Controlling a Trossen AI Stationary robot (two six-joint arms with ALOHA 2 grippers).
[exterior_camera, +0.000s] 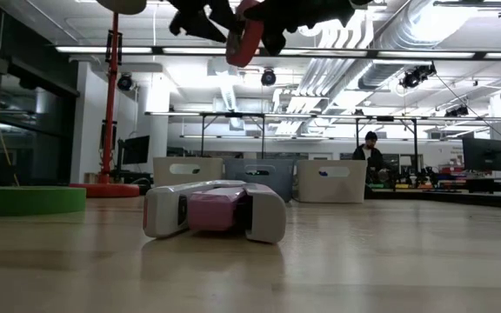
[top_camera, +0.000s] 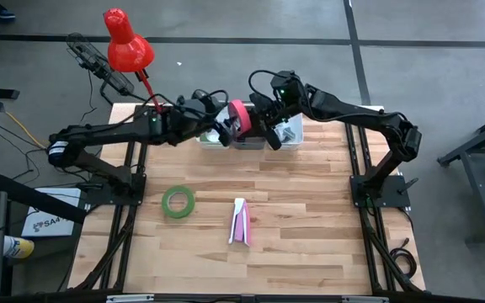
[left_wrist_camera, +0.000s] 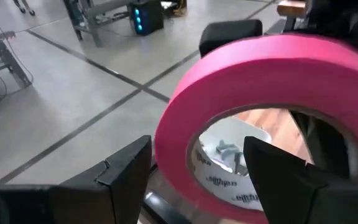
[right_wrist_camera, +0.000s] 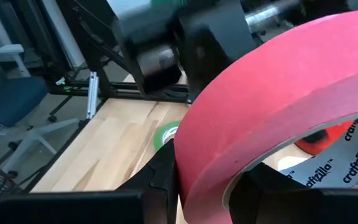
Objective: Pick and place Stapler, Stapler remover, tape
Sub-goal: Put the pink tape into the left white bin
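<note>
A pink tape roll (top_camera: 239, 118) hangs on edge high above the bins at the table's far edge, between my two grippers. My right gripper (right_wrist_camera: 210, 193) comes from the right and is shut on it. My left gripper (left_wrist_camera: 201, 180) comes from the left and stands open, one finger outside the roll's wall and one in front of its open centre. A green tape roll (top_camera: 178, 202) lies flat on the table. The white and pink stapler (top_camera: 240, 221) lies near the table's middle. I cannot pick out the stapler remover. My right gripper pinches the roll's wall (right_wrist_camera: 229, 155), one finger (right_wrist_camera: 160, 180) outside and the other (right_wrist_camera: 278, 193) inside the open centre. The fingers come nearly level from the table's right. The roll stands on edge, lifted clear of table and bins. Whether my left gripper touches the roll, I cannot tell.
Three bins (top_camera: 247, 139) stand in a row at the far edge under the grippers; the right one (left_wrist_camera: 229, 149) holds small grey things. A red lamp (top_camera: 126, 42) stands at the far left corner. A person (exterior_camera: 370, 156) is far behind the table.
</note>
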